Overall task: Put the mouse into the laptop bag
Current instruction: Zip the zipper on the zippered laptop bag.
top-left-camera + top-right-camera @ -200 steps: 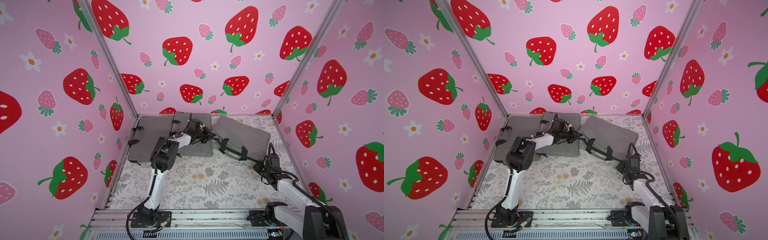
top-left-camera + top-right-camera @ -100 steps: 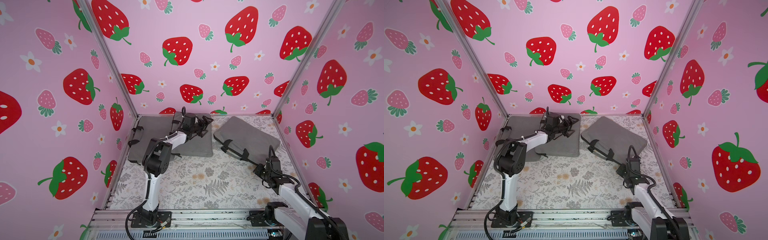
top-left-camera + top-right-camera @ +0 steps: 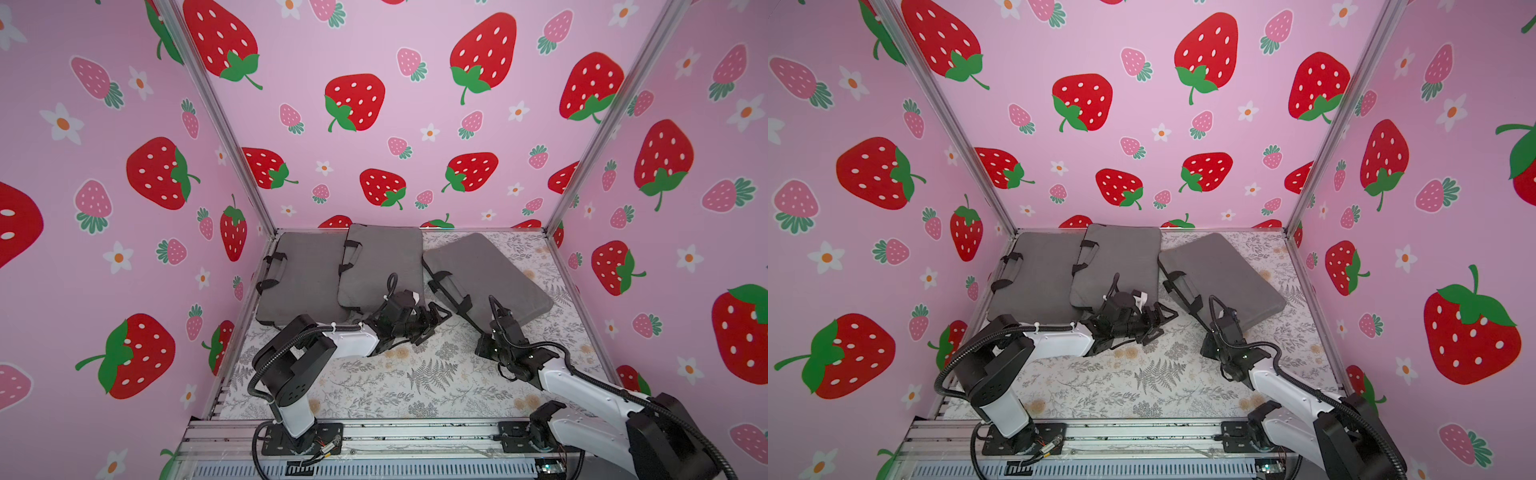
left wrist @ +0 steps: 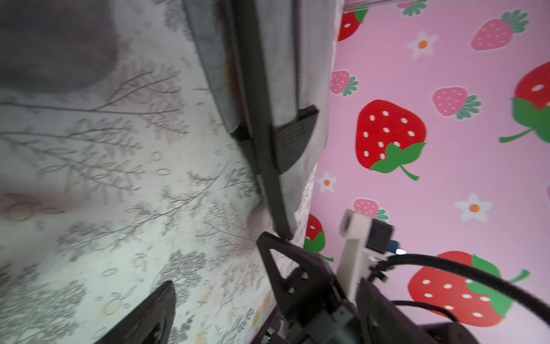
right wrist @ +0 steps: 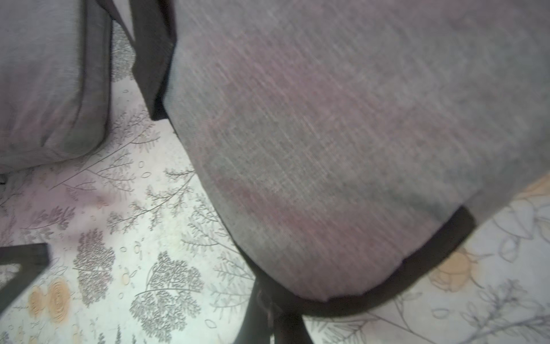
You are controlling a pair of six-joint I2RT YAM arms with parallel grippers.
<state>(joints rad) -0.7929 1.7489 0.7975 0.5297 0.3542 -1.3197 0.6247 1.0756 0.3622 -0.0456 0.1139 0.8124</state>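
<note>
Two grippers, two different stories. My left gripper point(image 3: 434, 324) is spread wide with nothing in it, hanging over the table point(image 3: 415, 382) just off the near corner of the middle bag point(image 3: 382, 257), in the gap toward the right bag point(image 3: 486, 274). My right gripper point(image 5: 268, 309) is clamped tight at the right bag's near edge, by the black trim, and I can't tell if it's pinching anything. The left bag point(image 3: 303, 274) lies in the far left corner. Mouse: I can't spot it from any camera.
</note>
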